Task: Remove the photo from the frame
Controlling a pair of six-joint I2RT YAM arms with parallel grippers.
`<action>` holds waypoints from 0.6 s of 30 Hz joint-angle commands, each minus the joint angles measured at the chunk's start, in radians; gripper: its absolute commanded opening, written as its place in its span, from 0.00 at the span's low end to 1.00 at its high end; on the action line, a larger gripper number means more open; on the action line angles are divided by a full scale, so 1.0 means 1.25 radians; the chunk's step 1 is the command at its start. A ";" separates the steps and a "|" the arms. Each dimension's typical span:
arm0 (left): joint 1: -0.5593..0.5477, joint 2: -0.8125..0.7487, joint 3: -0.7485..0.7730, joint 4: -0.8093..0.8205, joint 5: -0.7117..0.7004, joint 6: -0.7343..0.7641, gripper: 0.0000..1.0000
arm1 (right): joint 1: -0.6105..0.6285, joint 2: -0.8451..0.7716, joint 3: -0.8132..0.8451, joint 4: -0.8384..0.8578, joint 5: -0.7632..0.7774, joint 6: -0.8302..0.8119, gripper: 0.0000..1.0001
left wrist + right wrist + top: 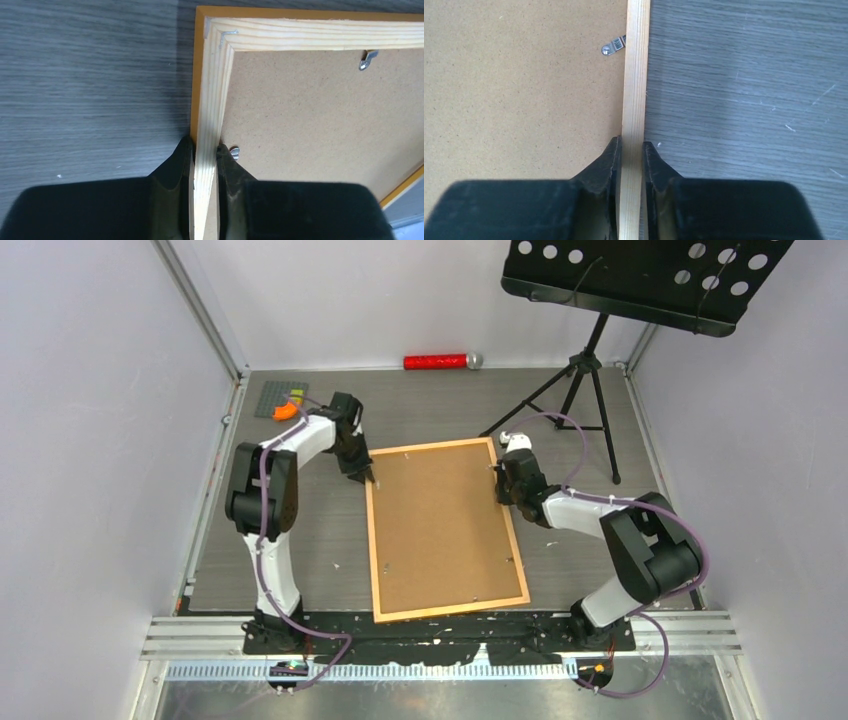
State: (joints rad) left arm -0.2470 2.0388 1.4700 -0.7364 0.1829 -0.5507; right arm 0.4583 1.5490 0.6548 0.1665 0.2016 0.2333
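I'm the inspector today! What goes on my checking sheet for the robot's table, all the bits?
Surface: grey wood-grain table, a few pale specks.
Job's things: frame lies face down with its brown backing board up, held by metal clips; photo not visible.
Clutter: red tube at the far edge; grey plate with an orange piece in the far left corner.
Grippers: left claw shut on the frame's left rail; right claw shut on its right rail.
Cables: purple cables run along both arms.
Surroundings: black music stand at the far right; pale walls.
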 commanded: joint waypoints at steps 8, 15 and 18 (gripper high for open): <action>-0.019 -0.191 -0.384 0.165 0.019 -0.092 0.00 | 0.016 0.095 0.251 -0.085 -0.250 -0.186 0.05; -0.042 -0.336 -0.572 0.265 0.050 -0.191 0.00 | 0.019 0.292 0.544 -0.222 -0.347 -0.301 0.05; -0.086 -0.356 -0.603 0.276 0.079 -0.208 0.00 | 0.025 0.348 0.645 -0.254 -0.396 -0.355 0.06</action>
State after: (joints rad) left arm -0.2367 1.5646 0.8192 -0.3698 0.0837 -0.7967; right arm 0.4381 1.9388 1.2816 -0.2199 -0.0525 -0.1364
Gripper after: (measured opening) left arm 0.048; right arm 0.195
